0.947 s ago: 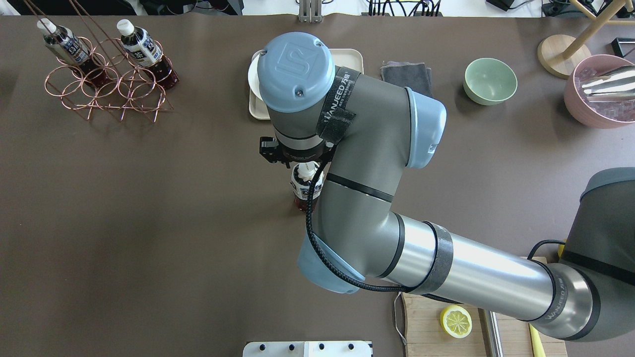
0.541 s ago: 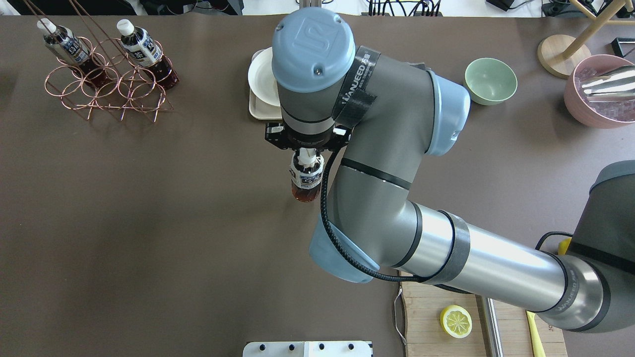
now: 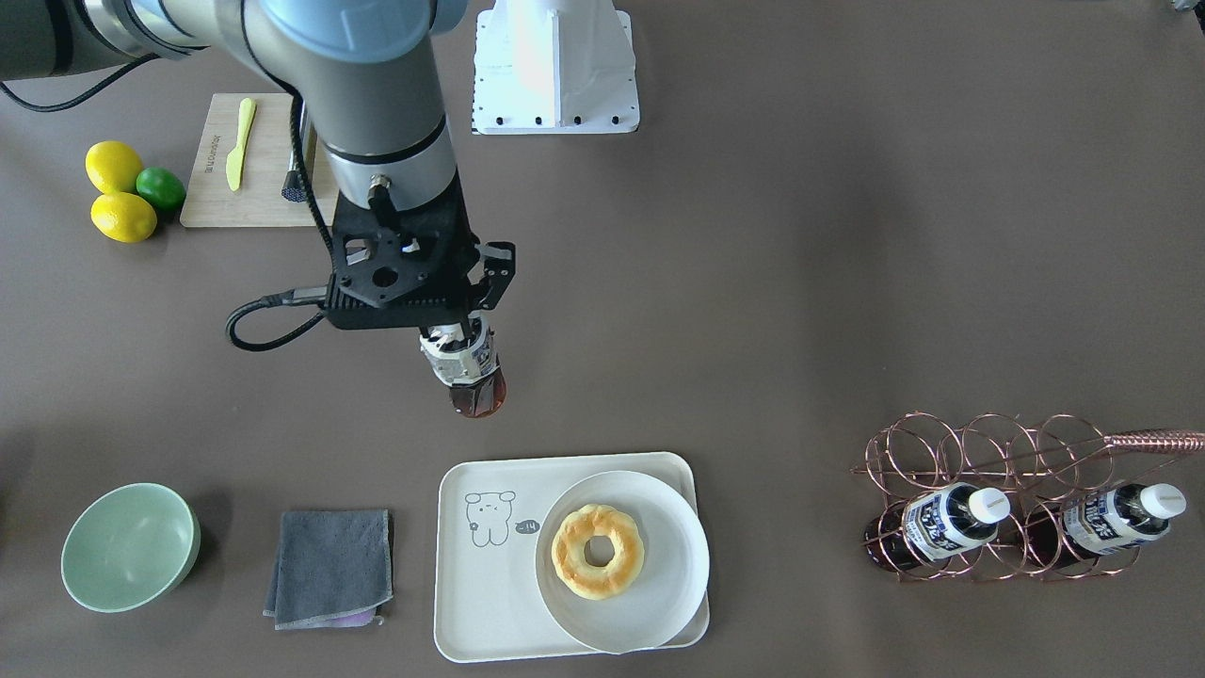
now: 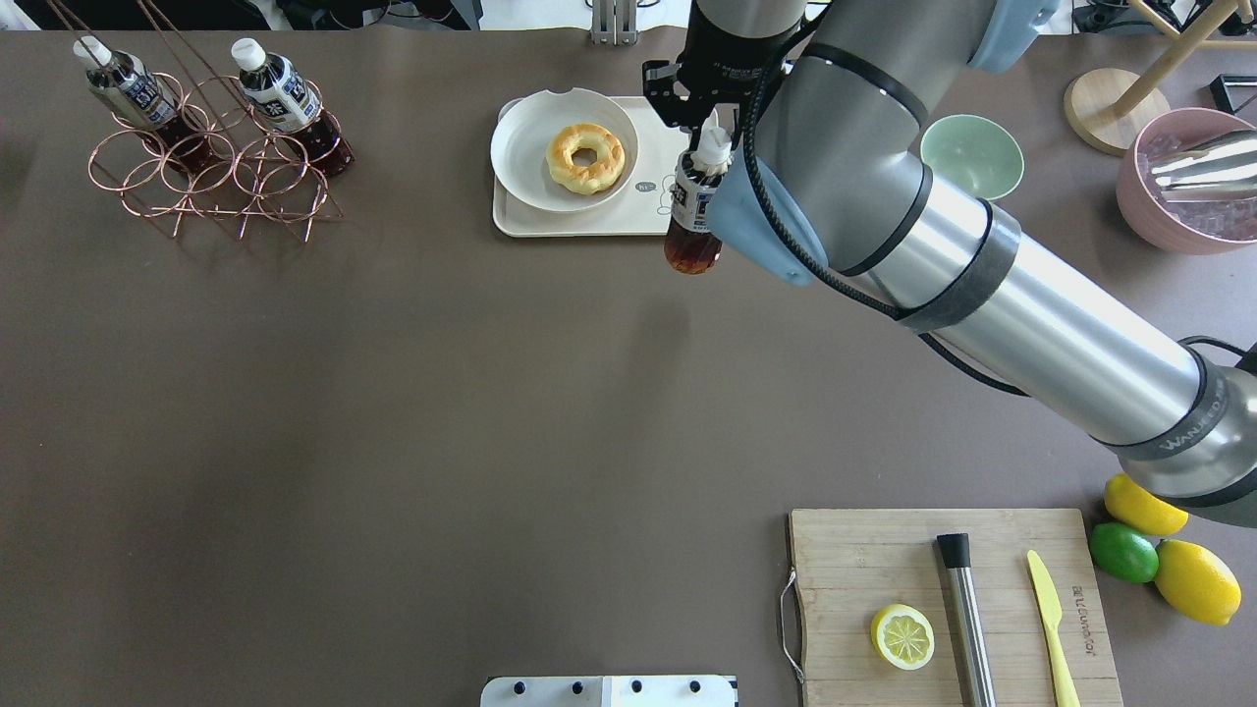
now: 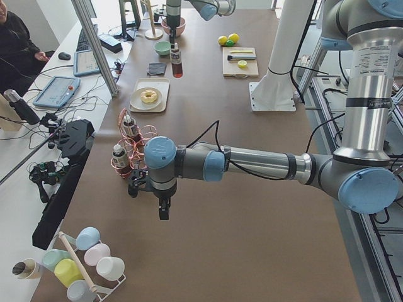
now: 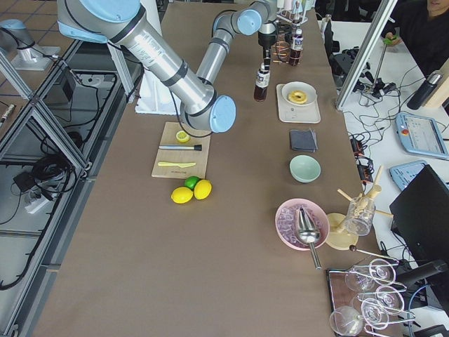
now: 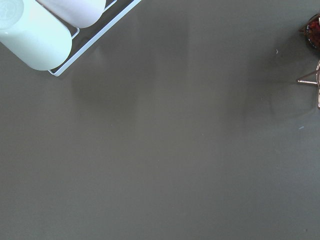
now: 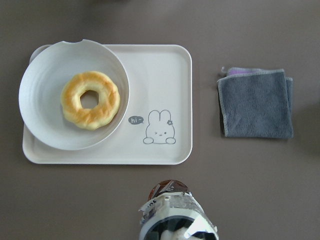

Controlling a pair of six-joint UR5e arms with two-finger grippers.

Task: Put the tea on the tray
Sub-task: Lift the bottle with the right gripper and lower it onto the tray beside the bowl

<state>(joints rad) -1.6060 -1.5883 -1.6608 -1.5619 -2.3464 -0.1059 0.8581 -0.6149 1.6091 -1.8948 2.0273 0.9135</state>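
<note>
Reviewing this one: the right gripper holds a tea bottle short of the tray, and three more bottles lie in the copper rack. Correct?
Not quite. The copper rack holds two bottles, not three, as the front-facing view shows. The rest stands: the right gripper holds the tea bottle short of the tray.

Bare tray point(image 8: 162, 75) half beside doughnut plate point(image 8: 40, 120)

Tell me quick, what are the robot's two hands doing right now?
Right gripper: shut on the tea, holding it by the cap end.
Left gripper: empty, holding still; cannot tell whether it is open or shut; it shows only in a side view.
</note>
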